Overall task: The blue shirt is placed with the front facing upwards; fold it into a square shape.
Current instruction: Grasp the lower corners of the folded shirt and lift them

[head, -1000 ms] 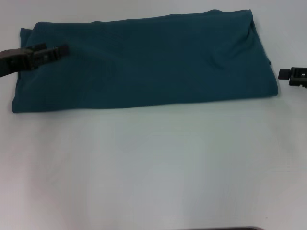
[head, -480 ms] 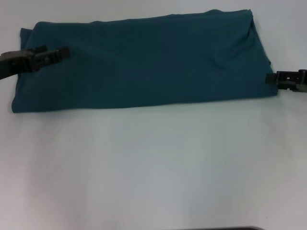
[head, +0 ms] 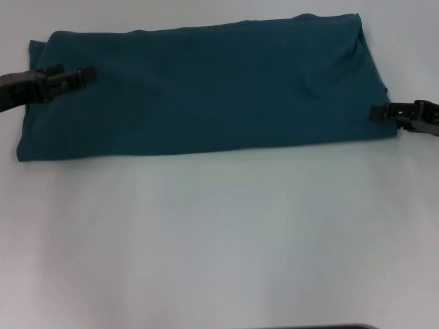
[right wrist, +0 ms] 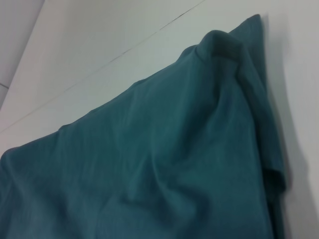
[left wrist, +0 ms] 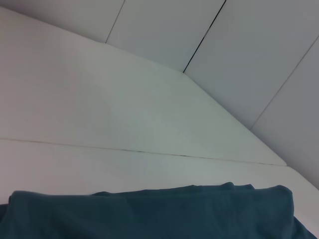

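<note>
The blue shirt lies on the white table as a long teal band folded across the far half, plain side up, with no lettering showing. My left gripper reaches in from the left and hangs high over the band's left end, near its far corner. My right gripper comes in from the right, its tip just over the shirt's right edge near the front corner. The left wrist view shows the shirt's far folded edge. Rumpled folds of the shirt fill the right wrist view.
Bare white tabletop stretches from the shirt's front edge towards me. A thin dark strip shows at the near edge. In the left wrist view, pale wall panels rise behind the table.
My right gripper has slid left from off the shirt until its tip overlaps the shirt's right edge. My left gripper has barely moved. The shirt lies as before.
</note>
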You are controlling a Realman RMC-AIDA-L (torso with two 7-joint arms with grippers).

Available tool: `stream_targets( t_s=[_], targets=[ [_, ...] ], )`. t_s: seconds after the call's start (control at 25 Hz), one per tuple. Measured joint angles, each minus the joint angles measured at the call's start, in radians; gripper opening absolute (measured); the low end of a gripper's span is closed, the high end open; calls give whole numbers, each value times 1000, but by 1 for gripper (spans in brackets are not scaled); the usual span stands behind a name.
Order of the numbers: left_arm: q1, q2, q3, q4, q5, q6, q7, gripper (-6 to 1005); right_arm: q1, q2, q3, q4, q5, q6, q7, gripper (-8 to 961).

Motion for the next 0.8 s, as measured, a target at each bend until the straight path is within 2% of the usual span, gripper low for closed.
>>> stream_targets(
  t_s=[0.32, 0.68, 0.8],
  targets=[
    [-4, 1, 0, 2, 2, -7, 1, 875, 11, 9, 0, 0, 0, 1, -2, 682],
    [-6, 2, 0, 4, 3, -9, 1, 876, 11, 7, -20, 0, -2, -2, -1, 683],
    [-6, 2, 0, 4, 3, -9, -1, 876, 11, 7, -63, 0, -3, 7, -3, 576]
  ],
)
